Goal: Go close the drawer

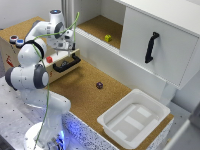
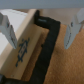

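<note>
Drawer [image 1: 62, 62] is seen at the exterior view's upper left, set in a low wooden box [image 1: 10, 52] on the cork-topped table [image 1: 85, 97]. Its light-wood front carries a horizontal black bar handle [image 1: 67, 64]; the front is not flush with the box. In the wrist view the drawer front [image 2: 25, 52] and the black handle [image 2: 45, 47] are shown close under the camera, blurred.

Gripper [image 1: 64, 44] is positioned just above the drawer front. In the wrist view the gripper [image 2: 39, 34] is seen spread wide, 1 finger [image 2: 9, 31] over the wood front and the other on the far side of the handle; nothing is held between them. Contact with the drawer cannot be told.

A small red object [image 1: 49, 60] is seen inside the open drawer, behind its front, and 2 round caps [image 1: 16, 40] on the box top. A small dark object [image 1: 99, 85] lies on the cork, well apart from the drawer. A white plastic tub [image 1: 134, 118] sits at the table's near corner on the exterior view's right. A white cabinet door [image 1: 152, 45] with a vertical black handle [image 1: 151, 47] is seen at upper right, and a small yellow object [image 1: 108, 38] lies in the open recess beside it.
</note>
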